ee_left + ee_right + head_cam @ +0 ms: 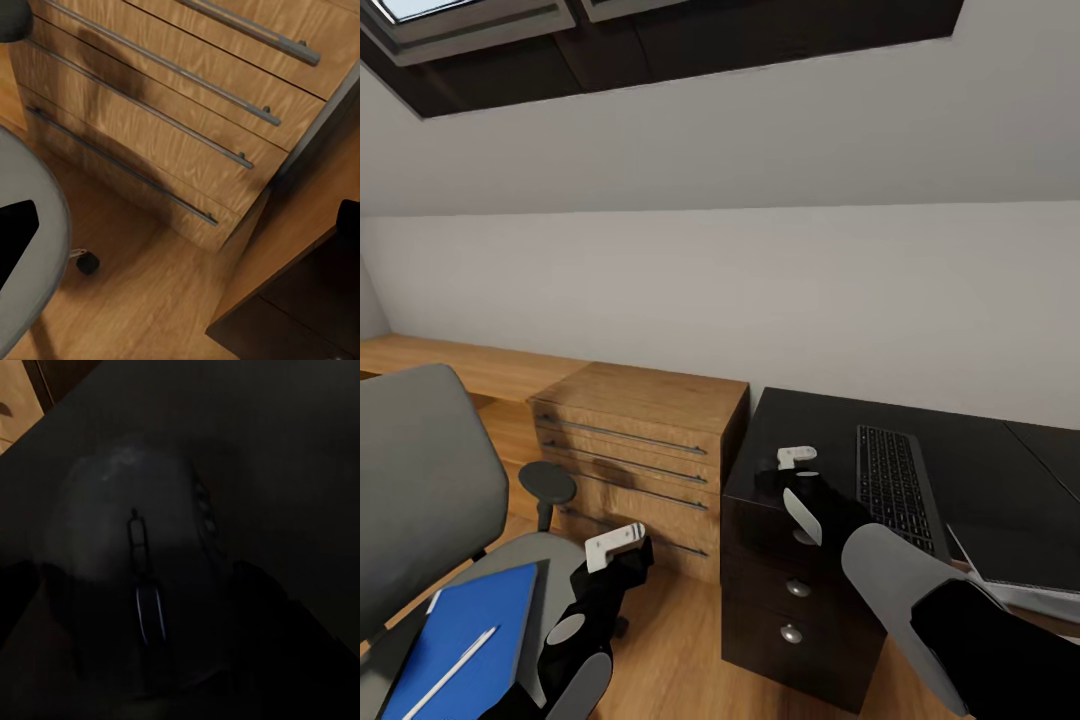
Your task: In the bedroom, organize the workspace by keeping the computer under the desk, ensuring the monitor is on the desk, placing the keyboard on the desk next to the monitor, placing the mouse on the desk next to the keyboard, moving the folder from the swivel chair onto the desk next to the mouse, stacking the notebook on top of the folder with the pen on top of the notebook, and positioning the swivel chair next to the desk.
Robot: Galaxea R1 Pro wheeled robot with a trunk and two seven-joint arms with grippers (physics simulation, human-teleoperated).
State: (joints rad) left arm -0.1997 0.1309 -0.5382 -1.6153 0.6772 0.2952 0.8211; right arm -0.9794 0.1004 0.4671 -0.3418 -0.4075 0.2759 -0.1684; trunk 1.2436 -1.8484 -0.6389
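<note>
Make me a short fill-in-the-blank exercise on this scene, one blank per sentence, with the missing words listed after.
1. The blue folder lies on the seat of the ____.
2. On top of the folder rests a slim white ____.
3. The keyboard lies on the black ____.
4. The right wrist view looks closely down on a dark ____ lying on the black top.

Missing words: swivel chair; pen; desk; mouse
</note>
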